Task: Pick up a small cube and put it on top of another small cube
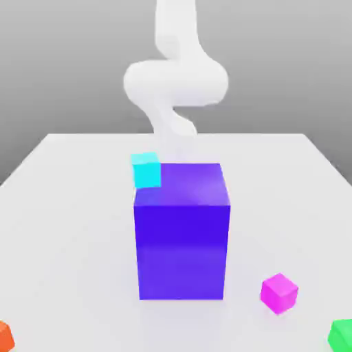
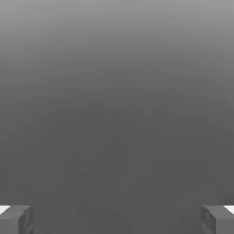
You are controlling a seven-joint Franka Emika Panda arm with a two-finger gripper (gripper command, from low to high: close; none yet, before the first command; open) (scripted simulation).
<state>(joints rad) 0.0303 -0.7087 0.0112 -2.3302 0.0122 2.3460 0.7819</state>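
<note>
The small magenta cube (image 1: 278, 293) lies on the white table (image 1: 69, 227), near the front on the exterior view's right, close to the big blue-violet block (image 1: 182, 234). A cyan cube (image 1: 146, 170) shows at the block's upper corner on the exterior view's left, in full view. Another robot's white arm (image 1: 175, 82) bends down behind the block, far from the magenta cube. In the hand view my gripper (image 2: 117, 220) is open: its grey fingertips (image 2: 17, 219) stand wide apart with nothing between them, in front of a plain grey backdrop.
A green cube (image 1: 341, 335) sits at the front corner on the exterior view's right. An orange cube (image 1: 4, 337) sits at the front corner on the left. The tall block stands mid-table between the other robot's arm and the front cubes.
</note>
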